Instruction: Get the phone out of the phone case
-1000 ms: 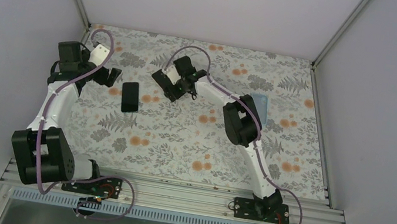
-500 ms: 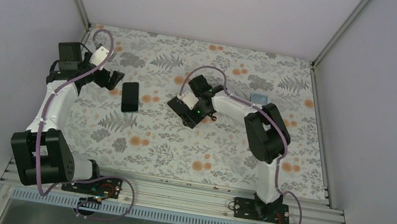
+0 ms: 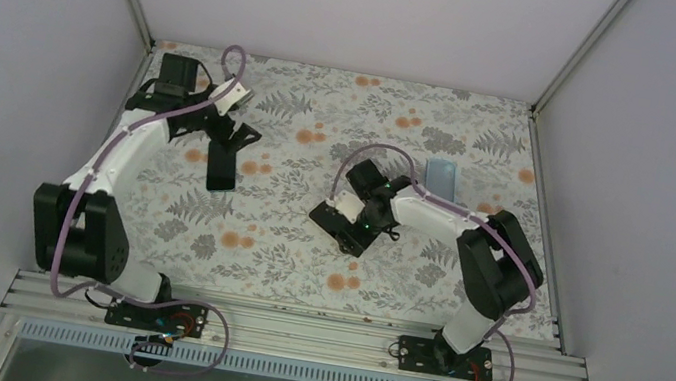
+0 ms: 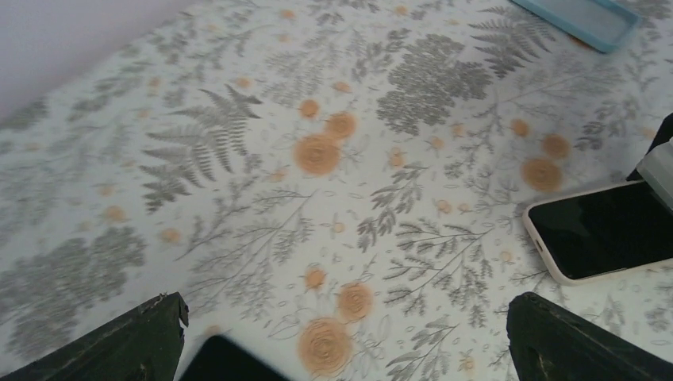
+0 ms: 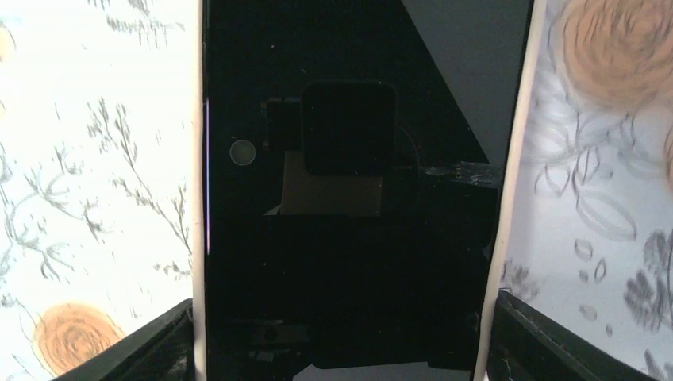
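Note:
A black phone (image 5: 349, 238) in a cream case (image 5: 514, 159) fills the right wrist view. My right gripper (image 5: 341, 333) is shut on it, one finger against each long side of the case. In the top view this gripper (image 3: 346, 224) is at mid-table and hides most of the phone. The cased phone also shows in the left wrist view (image 4: 603, 230) at the right edge. My left gripper (image 3: 235, 140) is open and empty, hovering over the far end of a second bare black phone (image 3: 222, 171), whose corner shows in the left wrist view (image 4: 230, 361).
An empty light blue case (image 3: 441, 176) lies at the far right of the floral mat and shows in the left wrist view (image 4: 579, 16). Grey walls close in the back and both sides. A metal rail (image 3: 293, 330) runs along the near edge.
My right gripper has moved nearer and to the right with the cased phone. My left arm has swung right, so its gripper is now over the bare black phone.

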### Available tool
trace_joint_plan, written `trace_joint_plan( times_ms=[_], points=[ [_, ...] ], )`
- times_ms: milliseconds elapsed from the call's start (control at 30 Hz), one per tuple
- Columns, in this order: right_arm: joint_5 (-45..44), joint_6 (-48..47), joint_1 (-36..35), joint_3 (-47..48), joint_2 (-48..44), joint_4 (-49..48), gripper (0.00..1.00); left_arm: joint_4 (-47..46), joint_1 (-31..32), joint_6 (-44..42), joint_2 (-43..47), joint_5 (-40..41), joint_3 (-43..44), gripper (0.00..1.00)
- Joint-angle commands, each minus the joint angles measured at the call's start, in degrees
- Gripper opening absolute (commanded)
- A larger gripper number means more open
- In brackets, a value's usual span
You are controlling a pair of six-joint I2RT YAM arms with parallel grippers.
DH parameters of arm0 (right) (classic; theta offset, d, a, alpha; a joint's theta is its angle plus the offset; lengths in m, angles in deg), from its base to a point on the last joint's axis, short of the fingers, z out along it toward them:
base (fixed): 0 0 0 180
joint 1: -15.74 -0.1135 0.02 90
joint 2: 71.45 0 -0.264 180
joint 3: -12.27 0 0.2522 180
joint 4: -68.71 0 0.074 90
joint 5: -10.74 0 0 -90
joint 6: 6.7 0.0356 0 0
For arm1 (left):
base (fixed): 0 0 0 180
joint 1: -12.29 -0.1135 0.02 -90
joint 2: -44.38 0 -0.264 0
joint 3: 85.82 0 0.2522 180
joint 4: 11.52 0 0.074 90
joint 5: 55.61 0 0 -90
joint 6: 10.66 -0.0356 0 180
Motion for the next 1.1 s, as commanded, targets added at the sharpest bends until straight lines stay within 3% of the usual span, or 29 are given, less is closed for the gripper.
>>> trace_joint_plan(
  times_ms=[0,300,433,633,1067],
  points=[
    [-4.1,-2.3,-0.2,-4.6,-5.8,0.0,0.76,6.4,2.1,-0.3,-5.5,-3.9,5.7,1.00],
    [-18.7,-7.3,1.5,-7.4,-6.0,-5.0,0.90,5.7,6.3,1.0,-7.6,-1.9,7.4,1.00],
    [-18.2,-8.4,1.8,-6.9,-7.5,-4.0,1.00,4.9,6.5,0.8,-6.2,-0.9,6.1,1.00],
    [-12.9,-8.0,1.2,-5.4,-8.7,0.0,1.00,4.2,6.5,-0.2,-4.8,0.7,4.2,1.00],
    [-20.5,-7.2,1.4,-10.4,-6.1,-7.6,1.00,3.0,6.5,-1.1,-4.5,2.2,2.3,1.00]
  ],
)
